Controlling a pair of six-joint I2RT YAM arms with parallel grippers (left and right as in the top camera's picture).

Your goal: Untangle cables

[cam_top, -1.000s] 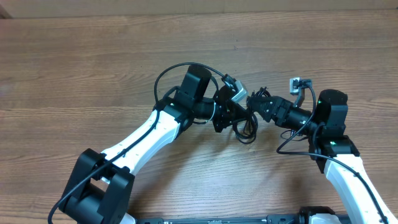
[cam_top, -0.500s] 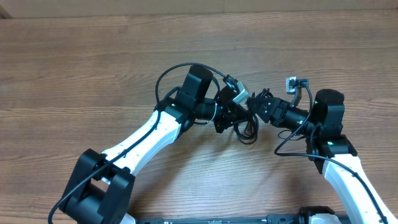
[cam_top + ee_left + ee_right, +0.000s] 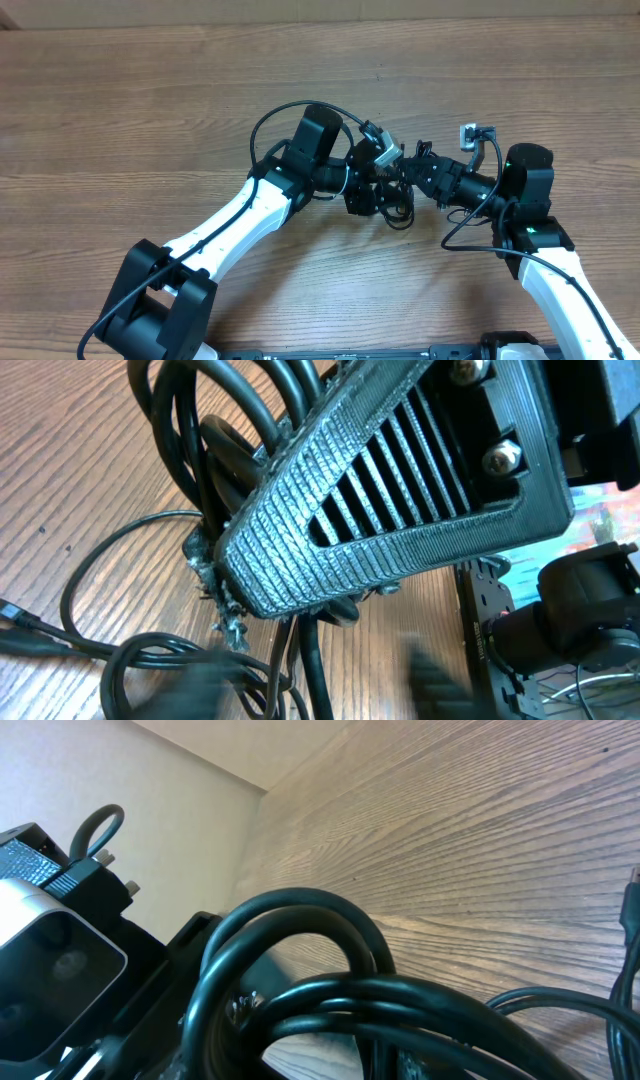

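Most likely a robotics lab or test bench: a plain wood-grain worktop (image 3: 120, 90), a white and black left arm (image 3: 250, 215) and right arm (image 3: 560, 290) mounted at its near edge, a small silver camera (image 3: 478, 133) on a wrist, a bare pale wall (image 3: 150, 780) beyond the worktop.

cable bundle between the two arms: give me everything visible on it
The cables are thin, glossy black cords, rubbery-looking, bunched in overlapping loops between the left hand and right hand. In the left wrist view several loops rise behind a ribbed finger while looser strands hang above the wooden table. The right hand grips them.
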